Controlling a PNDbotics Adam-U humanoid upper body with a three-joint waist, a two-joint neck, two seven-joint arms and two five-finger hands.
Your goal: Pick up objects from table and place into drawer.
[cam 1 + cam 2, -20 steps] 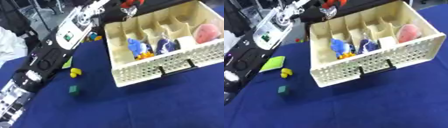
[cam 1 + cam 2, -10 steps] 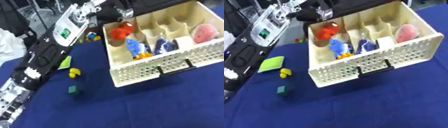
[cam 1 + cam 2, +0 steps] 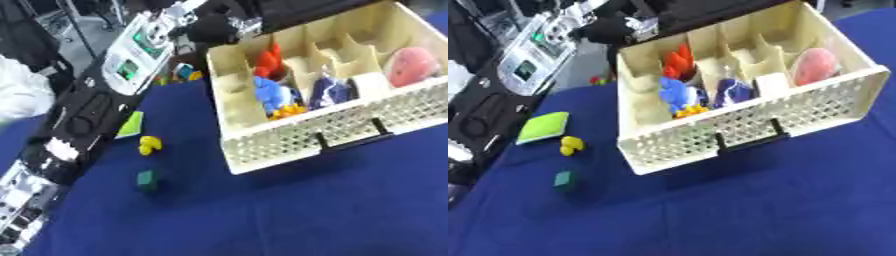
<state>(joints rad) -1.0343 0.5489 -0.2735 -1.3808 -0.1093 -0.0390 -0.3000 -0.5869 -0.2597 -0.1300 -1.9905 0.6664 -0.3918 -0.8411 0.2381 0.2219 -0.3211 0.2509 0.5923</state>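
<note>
A cream perforated drawer (image 3: pixel 289 142) with a black handle (image 3: pixel 354 140) stands open on the blue table (image 3: pixel 262 210). A red object (image 3: pixel 267 60) lies in its back row's second compartment from the left. Further compartments hold a blue toy (image 3: pixel 273 95), a dark blue object (image 3: pixel 331 90) and a pink round thing (image 3: pixel 409 67). My left arm runs from the lower left up to the top, and its black hand (image 3: pixel 214 27) hangs open just beyond the drawer's back left corner, apart from the red object. On the cloth lie a yellow piece (image 3: pixel 150 145), a green cube (image 3: pixel 147 180) and a lime flat piece (image 3: pixel 544 126).
Small colourful pieces (image 3: pixel 184 74) lie behind the drawer's left side, close to my arm. A white heap (image 3: pixel 22 92) sits at the left edge. Blue cloth stretches in front of the drawer.
The red object, held above the drawer a second ago, went down into the back row's second compartment from the left and was let go. My left hand stayed almost in place.
</note>
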